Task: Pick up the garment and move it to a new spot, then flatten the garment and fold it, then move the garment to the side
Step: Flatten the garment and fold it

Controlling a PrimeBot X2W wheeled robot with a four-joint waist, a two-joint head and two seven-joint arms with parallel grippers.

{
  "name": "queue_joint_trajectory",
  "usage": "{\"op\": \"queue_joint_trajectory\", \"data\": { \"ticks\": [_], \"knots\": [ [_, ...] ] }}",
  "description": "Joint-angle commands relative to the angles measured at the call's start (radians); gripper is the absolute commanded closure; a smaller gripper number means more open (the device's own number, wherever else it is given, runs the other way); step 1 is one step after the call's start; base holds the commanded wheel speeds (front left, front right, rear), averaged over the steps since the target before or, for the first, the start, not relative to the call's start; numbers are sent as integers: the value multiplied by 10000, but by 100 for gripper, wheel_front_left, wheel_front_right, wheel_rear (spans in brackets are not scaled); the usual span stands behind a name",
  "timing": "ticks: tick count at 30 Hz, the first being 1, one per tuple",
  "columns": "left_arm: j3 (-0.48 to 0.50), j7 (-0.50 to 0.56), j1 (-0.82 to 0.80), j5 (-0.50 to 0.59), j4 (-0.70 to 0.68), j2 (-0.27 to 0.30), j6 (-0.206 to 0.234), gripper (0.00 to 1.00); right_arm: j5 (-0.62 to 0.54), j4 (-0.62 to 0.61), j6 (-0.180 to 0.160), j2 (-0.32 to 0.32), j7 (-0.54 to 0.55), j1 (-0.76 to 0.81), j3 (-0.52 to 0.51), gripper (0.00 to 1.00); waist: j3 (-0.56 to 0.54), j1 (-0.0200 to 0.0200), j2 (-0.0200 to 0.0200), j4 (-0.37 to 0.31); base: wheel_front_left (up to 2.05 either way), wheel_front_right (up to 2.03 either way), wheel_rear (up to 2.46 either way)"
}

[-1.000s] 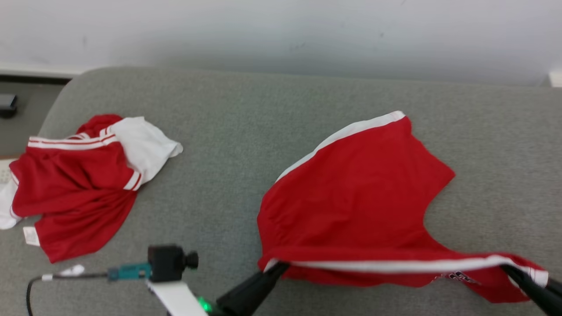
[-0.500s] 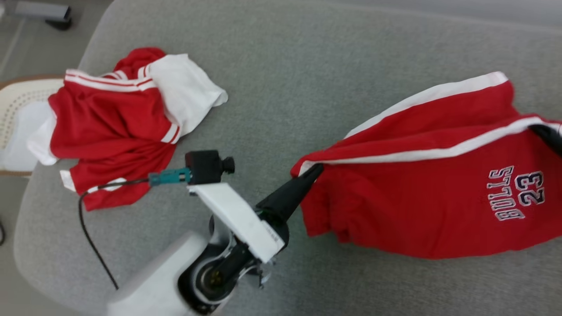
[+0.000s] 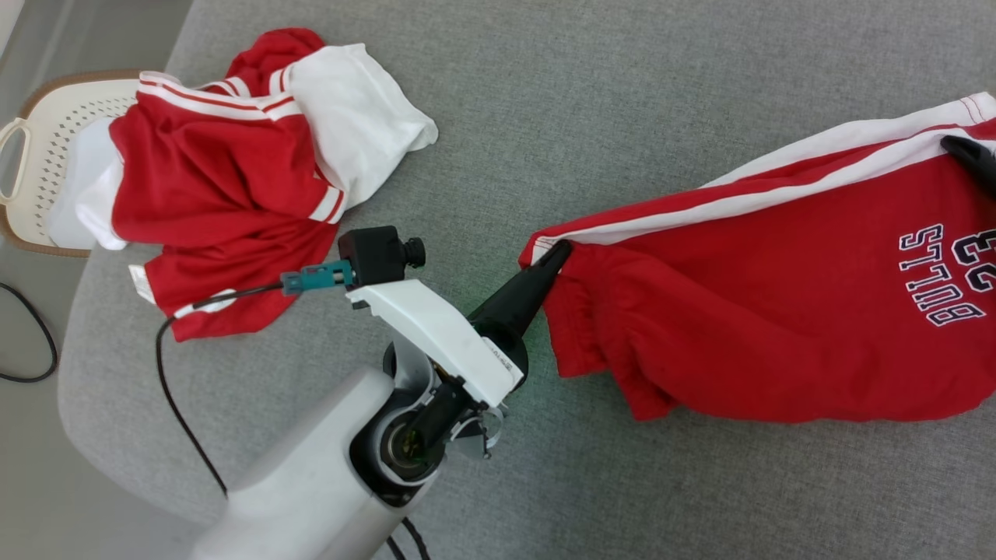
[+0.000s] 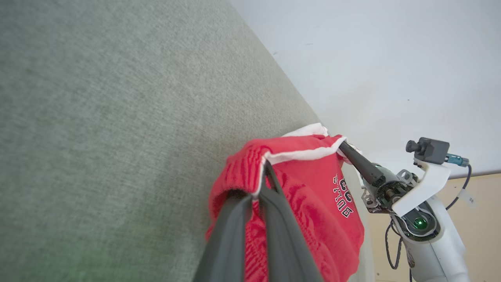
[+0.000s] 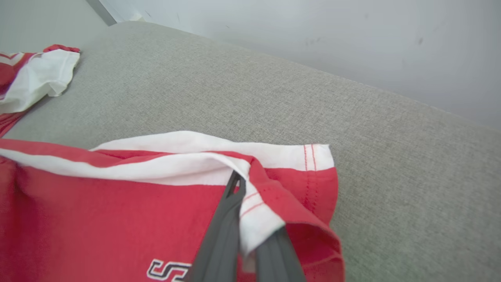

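Home-like room, grey sofa, laundry basket

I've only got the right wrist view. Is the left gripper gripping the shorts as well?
Observer: Yes, the left gripper is shut on the red shorts at the other end of the white stripe.
Operator: Anything beyond that end?
Observer: A crumpled red-and-white garment, hanging partly over a cream basket.
Operator: Touching the shorts?
Observer: No, bare grey cushion lies between them.
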Motion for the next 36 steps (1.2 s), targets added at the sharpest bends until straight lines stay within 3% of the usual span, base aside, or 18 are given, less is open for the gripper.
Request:
{"op": "queue_joint_trajectory", "data": {
  "ticks": [1, 2, 3, 4, 5, 6, 8, 11, 12, 19, 26, 30, 36],
  "knots": [
    [32, -61, -88, -7, 46, -20, -18, 100, -96, 56, -27, -28, -112, -142, 41, 100, 2, -2, 0, 2, 0, 0, 0],
    [42, -78, -92, 20, 85, -18, -16, 100, -142, 129, -27, -46, -319, -209, 99, 95, 9, -2, 0, 3, 0, 0, 0],
    [66, -92, -72, 4, 134, -28, 7, 100, -196, 216, -27, -42, -521, -254, 159, 65, 11, -2, 0, -4, 0, 0, 0],
    [80, -139, -57, 40, 182, 1, 52, 100, -210, 307, -27, -17, -688, -269, 221, 0, -4, -2, 0, -25, 0, 0, 0],
    [88, -190, -53, 96, 214, 31, 55, 100, -220, 359, -27, -10, -828, -286, 307, 0, -20, -2, 0, -49, 0, 0, 0],
    [102, -189, -27, 75, 246, 42, 93, 87, -182, 444, -27, 3, -958, -319, 344, 0, -38, -2, 0, -84, 0, 0, 0],
    [139, -254, 44, 82, 308, 99, 165, 79, -162, 601, -27, 26, -1184, -394, 438, 0, -106, -2, 0, -173, 0, 0, 0],
    [191, -297, 164, 82, 327, 189, 283, 15, 34, 715, -27, 31, -1370, -455, 531, 0, -222, -2, 0, -333, 0, 0, 0],
    [218, -346, 195, 99, 323, 233, 292, 0, 137, 768, -27, -11, -1436, -493, 489, 0, -269, -2, 0, -388, 0, 0, 0],
    [-257, -650, 90, 1441, 207, 988, 1013, 0, 1031, 841, -27, -320, -784, -29, 496, 0, -696, -2, 0, -748, 0, 0, 0],
    [-1250, -1707, -232, 4365, -548, 1877, 2696, 0, 1398, 1502, -27, -551, 1138, 433, 399, 0, -816, -2, 0, -617, 0, 0, 0],
    [-1028, -2404, 146, 5397, -1034, 1603, 3605, 0, 1602, 1952, -27, -397, 1819, 603, 55, 0, -636, -2, 0, -316, 0, 0, 0],
    [173, -2521, 1364, 7456, -1714, 975, 4018, 0, 1721, 2320, -22, 318, 2871, 821, -171, 0, -471, -2, 0, 113, 0, 0, 0]
  ]
}}
